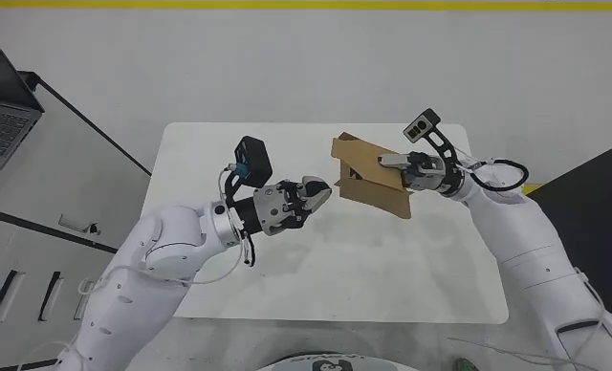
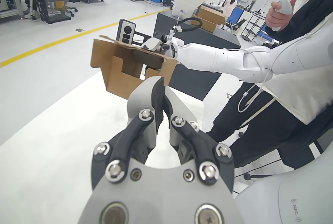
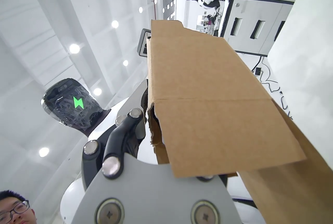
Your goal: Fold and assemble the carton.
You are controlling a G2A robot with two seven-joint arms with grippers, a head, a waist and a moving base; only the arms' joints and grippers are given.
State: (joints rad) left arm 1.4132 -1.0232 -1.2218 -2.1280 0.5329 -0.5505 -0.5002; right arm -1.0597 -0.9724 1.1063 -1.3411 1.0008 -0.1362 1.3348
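Here, right gripper (image 1: 391,163) clamps the carton (image 1: 369,185) — left gripper (image 1: 322,189) closed, empty, just beside.

Carton (image 1: 375,178): brown cardboard, partly folded, sat over white table (image 1: 287,275), held by right gripper (image 1: 386,163). Left gripper (image 1: 324,188): sat just beside carton. Laptop (image 1: 11,118): lay far left.

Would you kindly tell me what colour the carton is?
The carton is plain brown, clearest in the right wrist view.
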